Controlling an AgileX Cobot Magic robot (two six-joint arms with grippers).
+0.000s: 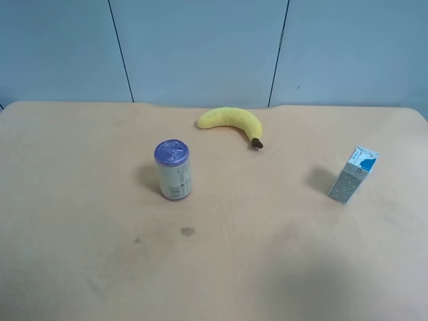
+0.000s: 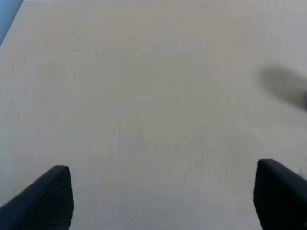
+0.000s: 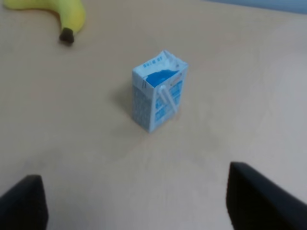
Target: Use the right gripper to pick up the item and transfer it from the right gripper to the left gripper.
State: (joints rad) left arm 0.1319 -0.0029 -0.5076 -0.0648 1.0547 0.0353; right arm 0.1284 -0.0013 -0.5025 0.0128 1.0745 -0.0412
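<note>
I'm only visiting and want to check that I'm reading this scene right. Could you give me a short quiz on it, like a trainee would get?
1. How many things stand or lie on the table?
2. True or false: the right gripper is open, and the milk carton stands on the table apart from its fingers, untouched.
3. What colour is the lid of the can? A red, B purple, C green.
Key: 1. Three: the can, the banana and the milk carton. 2. True. 3. B.
</note>
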